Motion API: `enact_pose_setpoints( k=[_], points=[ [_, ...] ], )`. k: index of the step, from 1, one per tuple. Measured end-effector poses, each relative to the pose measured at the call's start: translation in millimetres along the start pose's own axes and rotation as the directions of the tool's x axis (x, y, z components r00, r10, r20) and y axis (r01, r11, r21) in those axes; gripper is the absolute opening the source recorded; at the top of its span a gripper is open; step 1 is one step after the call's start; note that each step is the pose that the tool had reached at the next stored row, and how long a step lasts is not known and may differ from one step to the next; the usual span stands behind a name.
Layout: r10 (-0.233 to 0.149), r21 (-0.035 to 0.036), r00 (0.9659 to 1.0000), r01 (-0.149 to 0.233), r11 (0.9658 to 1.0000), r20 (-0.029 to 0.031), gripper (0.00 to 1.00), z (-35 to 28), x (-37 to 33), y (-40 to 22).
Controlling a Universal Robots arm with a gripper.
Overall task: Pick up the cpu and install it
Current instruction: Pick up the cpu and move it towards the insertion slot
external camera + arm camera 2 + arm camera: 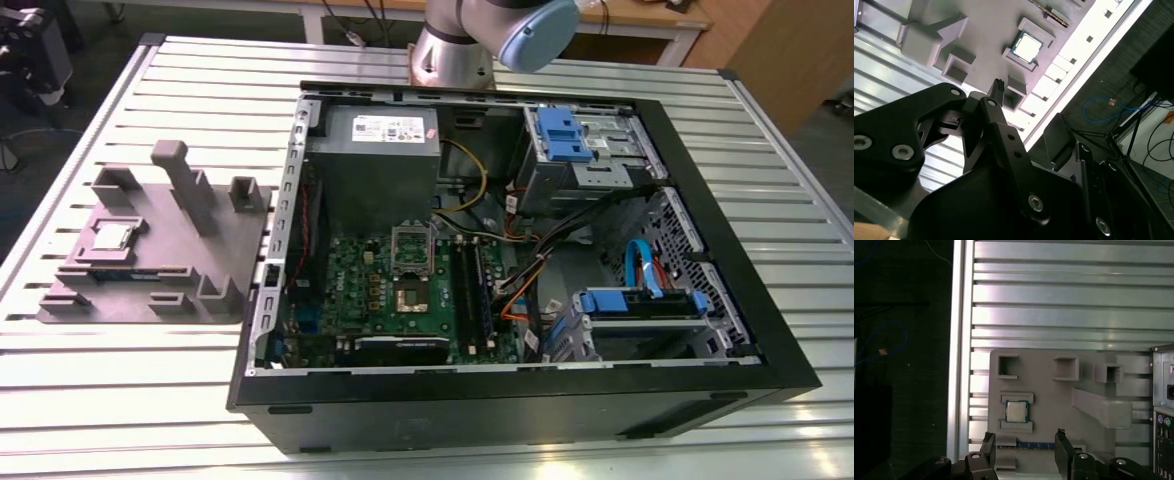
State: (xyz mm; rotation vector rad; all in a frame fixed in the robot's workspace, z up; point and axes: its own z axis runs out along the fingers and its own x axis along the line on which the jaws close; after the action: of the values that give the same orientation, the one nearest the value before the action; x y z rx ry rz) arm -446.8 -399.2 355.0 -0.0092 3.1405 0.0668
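The cpu (110, 237) is a small square chip with a silvery top, lying flat in a recess of the grey moulded tray (147, 295) on the exterior view's left. Both wrist views look down on the cpu (1016, 411) (1027, 46) from well above the tray. My gripper (1024, 436) (1026, 106) is open, with its two dark fingertips (988, 437) spread wider than the chip and nothing between them. The metal-framed socket (410, 294) sits on the green motherboard inside the open computer case (747, 330).
The case stands on a slatted metal table (174, 390), right of the tray. Inside are a grey power-supply box (380, 150), blue drive brackets (567, 135) and loose cables (534, 270). Upright posts (174, 165) rise from the tray. The table's edge (956, 365) runs beside the tray.
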Motion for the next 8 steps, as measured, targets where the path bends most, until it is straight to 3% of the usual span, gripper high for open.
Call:
enact_pose_setpoints(
  k=[4,8],
  points=[
    [-0.010,0.0000,1.0000,0.010,1.0000,-0.0006,0.59,6.2,0.0,-0.3],
    [-0.052,0.0000,0.9987,0.052,0.9987,-0.0025,0.59,9.6,-0.1,-0.4]
  ],
)
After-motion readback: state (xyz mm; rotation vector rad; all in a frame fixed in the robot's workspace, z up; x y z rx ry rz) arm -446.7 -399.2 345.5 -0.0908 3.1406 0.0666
